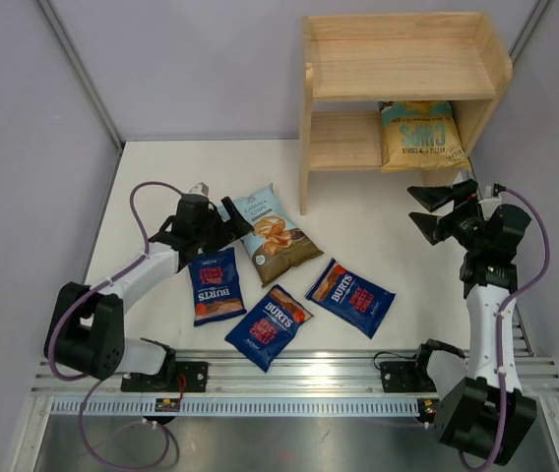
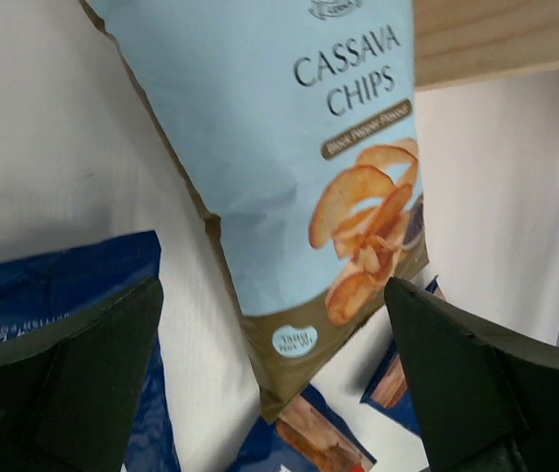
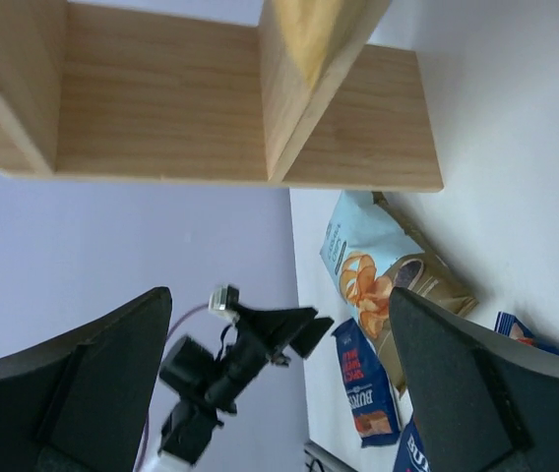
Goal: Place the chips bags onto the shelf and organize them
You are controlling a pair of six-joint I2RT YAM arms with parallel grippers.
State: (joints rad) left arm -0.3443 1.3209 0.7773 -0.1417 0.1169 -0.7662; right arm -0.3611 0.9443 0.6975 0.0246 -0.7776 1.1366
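**Four bags lying on the table, one sitting on the shelf, both pincers gaping**

White table [image 1: 378,236] is carrying everything. Wooden shelf [image 1: 398,69] is standing at its far right side; the top tier is holding nothing.

Golden-yellow bag [image 1: 417,135] is leaning upright at the right end of the lower tier.

Pale blue bag [image 1: 272,234], brown at the base, is lying flat on the table just left of the shelf, angled.

Three dark blue bags are lying flat nearer the arms: left one [image 1: 216,286], middle one [image 1: 269,326] and right one [image 1: 350,297]. The pale blue bag's brown end is lying near all three. None is being held.

Left pincer [image 1: 232,222] is hanging at the pale blue bag's left edge, jaws spread wide. The wrist view is showing the bag between the two fingers; contact cannot be told.

Right pincer [image 1: 427,210] is hovering in front of the shelf's right side, below the yellow bag, jaws gaping wide and gripping nothing.
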